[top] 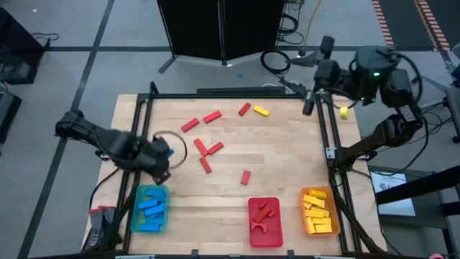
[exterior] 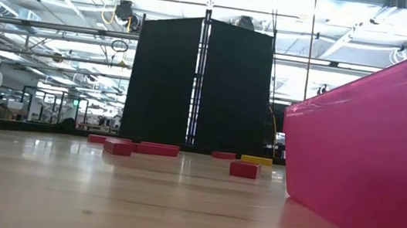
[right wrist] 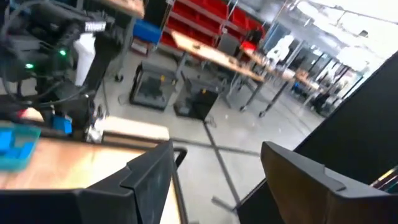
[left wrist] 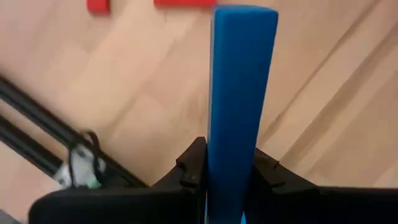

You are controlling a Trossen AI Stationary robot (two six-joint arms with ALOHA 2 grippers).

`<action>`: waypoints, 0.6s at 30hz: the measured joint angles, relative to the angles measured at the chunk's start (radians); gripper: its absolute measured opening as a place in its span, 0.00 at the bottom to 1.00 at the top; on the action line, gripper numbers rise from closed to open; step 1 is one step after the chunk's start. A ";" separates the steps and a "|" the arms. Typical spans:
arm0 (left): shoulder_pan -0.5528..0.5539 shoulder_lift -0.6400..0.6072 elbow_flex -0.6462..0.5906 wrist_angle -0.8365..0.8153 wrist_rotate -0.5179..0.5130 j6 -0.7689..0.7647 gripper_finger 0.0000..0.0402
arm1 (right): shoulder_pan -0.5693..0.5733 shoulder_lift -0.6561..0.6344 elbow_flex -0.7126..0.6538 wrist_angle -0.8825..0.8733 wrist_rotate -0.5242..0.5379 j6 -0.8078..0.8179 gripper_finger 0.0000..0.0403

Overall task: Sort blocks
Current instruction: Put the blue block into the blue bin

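Observation:
My left gripper hangs over the table's left part, just beyond the blue tray, and is shut on a blue block. That tray holds several blue blocks. Red blocks and one yellow block lie flat and scattered over the middle and far part of the table. My right gripper is raised at the far right corner, open, with nothing between its fingers. A small yellow block shows just outside the right rail; what it rests on I cannot tell. My left gripper pinches the blue block between its two fingers at the block's near end. The fingers come steeply from above and lie along the block, which sticks out past them. The block is clear of the table.
A red tray with red pieces stands at the near edge's middle, and an orange tray with yellow blocks at the near right. Black rails frame the table. Bare wood lies between the scattered blocks and the trays.

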 joint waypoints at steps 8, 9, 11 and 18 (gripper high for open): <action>-0.213 0.000 -0.286 0.175 0.170 -0.252 0.14 | -0.001 0.000 0.001 -0.092 0.003 0.030 0.59; -0.234 0.000 -0.307 0.193 0.187 -0.274 0.14 | -0.001 0.005 0.000 -0.102 0.001 0.034 0.59; -0.272 0.000 -0.344 0.222 0.217 -0.309 0.14 | -0.001 0.016 0.000 -0.111 0.000 0.060 0.59; -0.383 0.002 -0.443 0.477 0.271 -0.397 0.14 | -0.001 0.037 0.000 -0.184 -0.001 0.113 0.59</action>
